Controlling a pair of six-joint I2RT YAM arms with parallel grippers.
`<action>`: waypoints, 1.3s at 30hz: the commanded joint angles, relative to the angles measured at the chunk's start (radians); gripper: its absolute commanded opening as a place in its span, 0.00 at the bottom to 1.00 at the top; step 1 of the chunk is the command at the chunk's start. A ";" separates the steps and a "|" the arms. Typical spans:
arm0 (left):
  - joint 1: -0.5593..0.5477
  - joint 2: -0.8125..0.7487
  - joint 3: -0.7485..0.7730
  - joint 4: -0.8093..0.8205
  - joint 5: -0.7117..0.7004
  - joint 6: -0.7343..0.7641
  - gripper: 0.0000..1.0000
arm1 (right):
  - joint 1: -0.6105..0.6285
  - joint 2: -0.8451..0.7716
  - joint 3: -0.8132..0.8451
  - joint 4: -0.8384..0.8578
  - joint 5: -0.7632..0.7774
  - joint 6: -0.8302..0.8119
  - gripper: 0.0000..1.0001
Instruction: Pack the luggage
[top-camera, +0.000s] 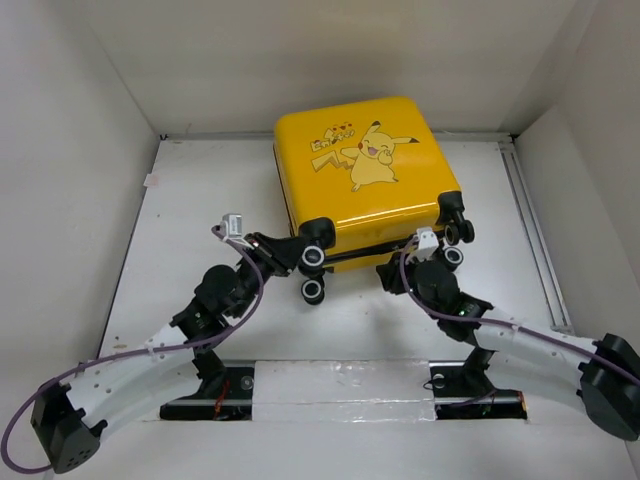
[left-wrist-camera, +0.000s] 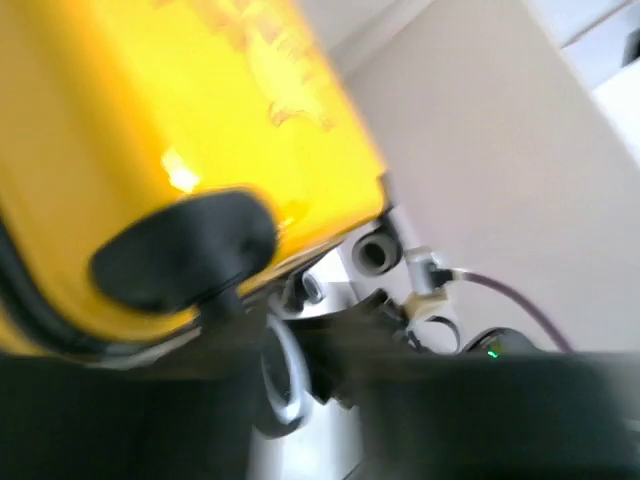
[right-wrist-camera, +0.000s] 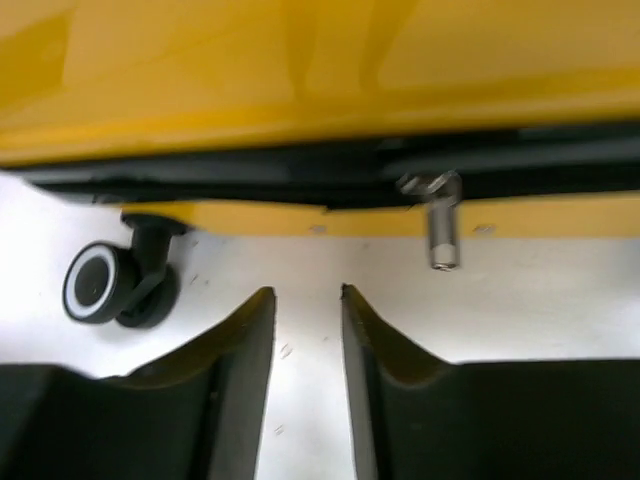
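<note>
The luggage (top-camera: 365, 160) is a bright-yellow hard-shell suitcase with a Pikachu print. It lies flat and closed at the back of the table, its wheeled end facing the arms. My left gripper (top-camera: 303, 254) is at the near-left corner beside a black wheel (top-camera: 316, 255). The left wrist view is blurred: it shows the yellow shell (left-wrist-camera: 150, 120) and a wheel (left-wrist-camera: 280, 375) among dark finger shapes, with the jaw gap unreadable. My right gripper (right-wrist-camera: 307, 292) stands open and empty just short of the black zip band (right-wrist-camera: 300, 175). A silver zip pull (right-wrist-camera: 443, 238) hangs to its right.
White walls close in the table on the left, back and right. A metal rail (top-camera: 530, 230) runs along the right side. A second wheel (top-camera: 313, 290) is at the near-left corner, and two more (top-camera: 457, 245) are at the case's near-right corner.
</note>
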 joint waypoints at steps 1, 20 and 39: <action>-0.003 -0.045 0.036 0.184 0.001 -0.021 0.00 | -0.106 -0.038 0.018 0.009 -0.115 -0.087 0.40; -0.003 0.026 0.110 -0.088 -0.068 0.009 0.60 | -0.509 0.017 0.041 0.133 -0.733 -0.195 0.62; -0.003 0.175 0.090 -0.171 0.162 0.055 0.85 | -0.509 -0.055 -0.010 0.168 -0.658 -0.161 0.21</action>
